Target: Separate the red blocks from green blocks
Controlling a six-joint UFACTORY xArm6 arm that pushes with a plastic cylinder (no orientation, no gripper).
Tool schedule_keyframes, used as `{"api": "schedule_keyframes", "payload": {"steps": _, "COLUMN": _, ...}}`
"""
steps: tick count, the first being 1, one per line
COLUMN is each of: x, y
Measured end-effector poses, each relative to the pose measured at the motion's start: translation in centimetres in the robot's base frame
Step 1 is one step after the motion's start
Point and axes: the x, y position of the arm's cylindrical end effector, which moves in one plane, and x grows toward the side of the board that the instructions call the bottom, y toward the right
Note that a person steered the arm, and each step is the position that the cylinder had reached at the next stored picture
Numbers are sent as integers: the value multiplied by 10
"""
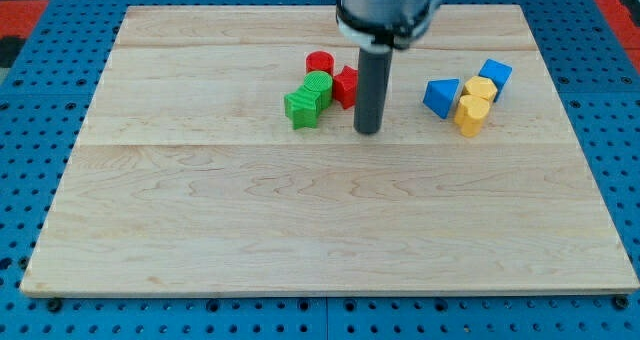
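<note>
A red cylinder and a red block of unclear shape sit at the board's upper middle. A green cylinder and a green star-shaped block lie just below and left of them, all four packed together and touching. My tip rests on the board just right of and below the red block, close to it. The rod hides part of the red block's right side.
At the view's right a blue triangular block, a blue cube, a yellow hexagonal block and a yellow heart-shaped block form a second cluster. The wooden board lies on a blue perforated base.
</note>
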Motion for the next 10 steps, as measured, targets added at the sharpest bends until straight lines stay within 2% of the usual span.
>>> {"api": "schedule_keyframes", "payload": {"steps": 1, "x": -39, "y": -3}}
{"api": "schedule_keyframes", "payload": {"steps": 2, "x": -47, "y": -24}}
{"api": "schedule_keyframes", "payload": {"steps": 3, "x": -76, "y": -52}}
{"api": "schedule_keyframes", "payload": {"steps": 4, "x": -98, "y": -15}}
{"api": "schedule_keyframes", "payload": {"steps": 5, "x": -130, "y": -47}}
{"api": "schedule_keyframes", "payload": {"steps": 6, "x": -104, "y": -55}}
{"api": "schedule_keyframes", "payload": {"steps": 7, "x": -96, "y": -62}}
{"api": "schedule_keyframes", "payload": {"steps": 8, "x": -68, "y": -95}}
{"api": "schedule_keyframes", "payload": {"steps": 10, "x": -100, "y": -112}}
